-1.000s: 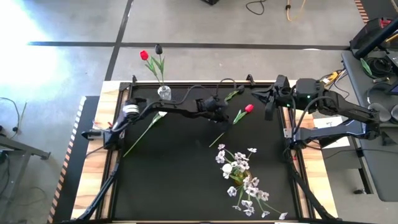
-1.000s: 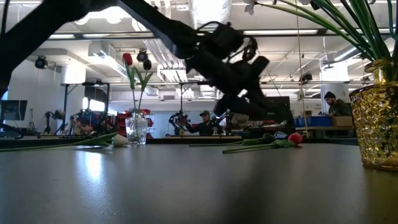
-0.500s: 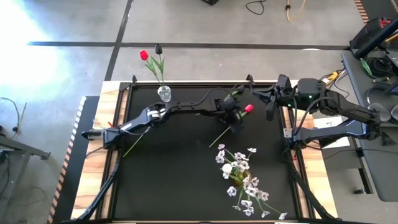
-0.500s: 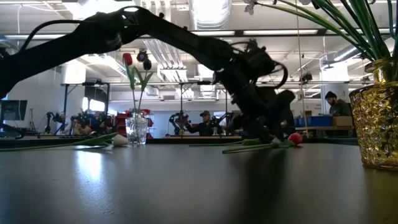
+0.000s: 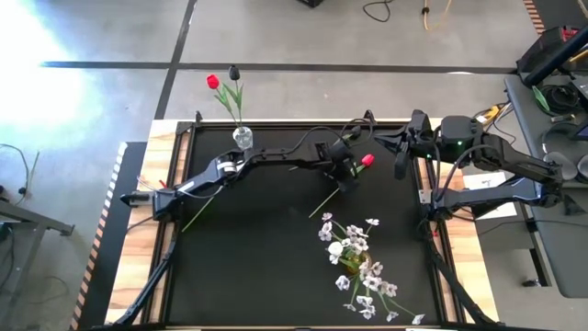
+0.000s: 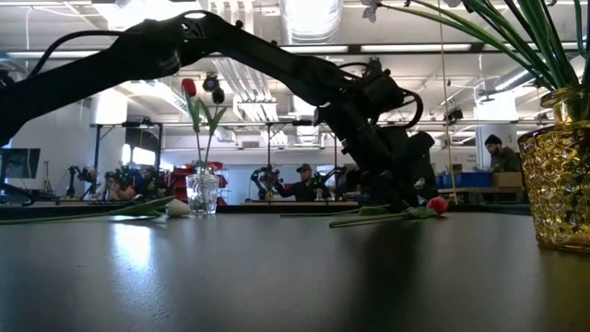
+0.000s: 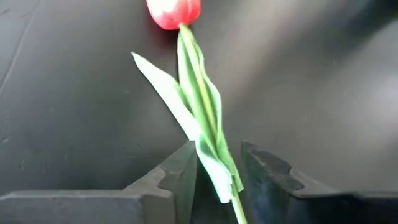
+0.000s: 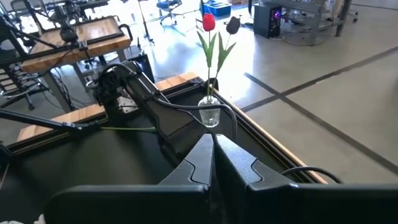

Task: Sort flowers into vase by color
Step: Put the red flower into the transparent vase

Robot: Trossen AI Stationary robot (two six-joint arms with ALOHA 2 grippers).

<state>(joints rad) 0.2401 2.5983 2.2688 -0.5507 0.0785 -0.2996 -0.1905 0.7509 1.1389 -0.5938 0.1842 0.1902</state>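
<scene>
High view, from left to right: a white-headed tulip on a long green stem (image 5: pixel 209 198) is seen lying flat on the black table (image 5: pixel 257 267) beneath the left arm. At the table's far edge a small clear glass vase (image 5: pixel 243 138) is seen upright, with a red tulip (image 5: pixel 213 81) and a dark tulip (image 5: pixel 234 72) in it. The left end effector (image 5: pixel 349 175) is stretched across to the table's middle and lowered onto a red tulip with green leaves (image 5: pixel 367 160) that lies on the table. In the left wrist view its fingers (image 7: pixel 180 177) are seen parted, one on each side of the stem and leaf, with a small gap left on either side; the stem is not clamped. Nearer the front, a gold textured vase (image 5: pixel 350 262) is filled with sprays of small white blossoms (image 5: pixel 360 267). The right end effector (image 5: pixel 398 152) is held at the table's far right edge, its fingers (image 8: pixel 199 162) pressed together with nothing between them.
</scene>
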